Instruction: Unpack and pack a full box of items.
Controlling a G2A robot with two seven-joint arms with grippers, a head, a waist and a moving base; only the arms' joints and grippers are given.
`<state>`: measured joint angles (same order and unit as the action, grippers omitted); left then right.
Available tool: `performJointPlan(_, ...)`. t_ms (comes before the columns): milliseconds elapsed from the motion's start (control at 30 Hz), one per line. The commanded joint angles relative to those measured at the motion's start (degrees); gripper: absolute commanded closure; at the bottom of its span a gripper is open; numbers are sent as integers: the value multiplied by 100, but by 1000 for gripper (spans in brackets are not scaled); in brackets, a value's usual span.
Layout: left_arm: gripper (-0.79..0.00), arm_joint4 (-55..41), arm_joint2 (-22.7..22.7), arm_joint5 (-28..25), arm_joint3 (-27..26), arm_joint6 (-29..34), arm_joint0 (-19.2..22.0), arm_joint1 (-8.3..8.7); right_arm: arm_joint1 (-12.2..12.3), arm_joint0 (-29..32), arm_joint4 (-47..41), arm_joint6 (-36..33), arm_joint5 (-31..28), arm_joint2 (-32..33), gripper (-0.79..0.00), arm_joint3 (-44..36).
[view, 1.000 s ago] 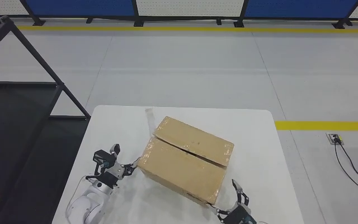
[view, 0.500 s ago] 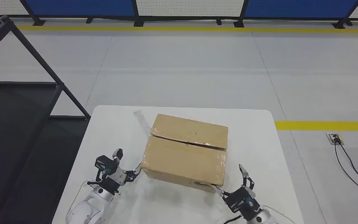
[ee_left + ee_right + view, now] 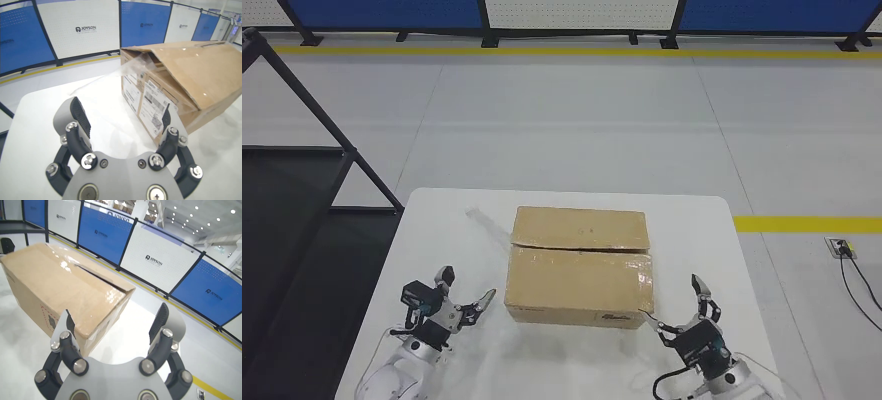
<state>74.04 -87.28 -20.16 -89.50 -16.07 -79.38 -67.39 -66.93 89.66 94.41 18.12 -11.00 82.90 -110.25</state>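
A brown cardboard box (image 3: 579, 265) sits square in the middle of the white table (image 3: 442, 230), its top flaps down with a seam along the middle. My left gripper (image 3: 464, 296) is open just off the box's near left corner, holding nothing. In the left wrist view the box (image 3: 189, 75) shows shipping labels on its end and one flap lifted a little, with loose clear tape (image 3: 132, 64) hanging from it. My right gripper (image 3: 674, 305) is open at the box's near right corner. In the right wrist view one finger (image 3: 65, 321) lies against the box (image 3: 56, 283).
A strip of clear tape (image 3: 482, 217) trails from the box's far left corner over the table. A black metal rack (image 3: 302, 200) stands to the left of the table. Blue and white fence panels (image 3: 572, 15) line the far floor.
The box has turned from a skewed angle to square with the table. Both grippers moved with it: the left one slightly nearer, the right one out toward the right corner.
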Motion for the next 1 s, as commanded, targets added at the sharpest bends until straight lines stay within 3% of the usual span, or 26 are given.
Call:
performJointPlan(0,-785,-197,-227,241,-31,-42,-83,6,30,31,32,404,-290,121,-785,-120)
performJointPlan(133,-785,441,-540,941,-111,540,-287,51,76,37,339,548,-606,251,-785,-303)
performJointPlan(433,-785,441,-540,941,-111,540,-287,51,76,37,339,548,-606,251,-785,-303)
performJointPlan(500,-785,12,-575,709,-153,500,-194,43,76,37,339,548,-606,251,-785,-303)
performJointPlan(567,-785,525,-623,1110,-45,513,57,60,67,-13,304,399,-540,220,-785,-288)
performJointPlan(633,-785,605,-409,848,194,412,386,52,59,-92,186,393,-552,183,-785,-239)
performJointPlan(700,-785,1327,-263,1087,630,322,819,67,58,-141,162,387,-565,171,-785,-189)
performJointPlan(767,-785,1474,2,892,1152,185,1263,46,57,-147,107,398,-549,183,-785,-130)
performJointPlan(967,-785,2602,819,1150,2487,-133,2436,-42,53,16,-21,491,-371,273,-785,-81)
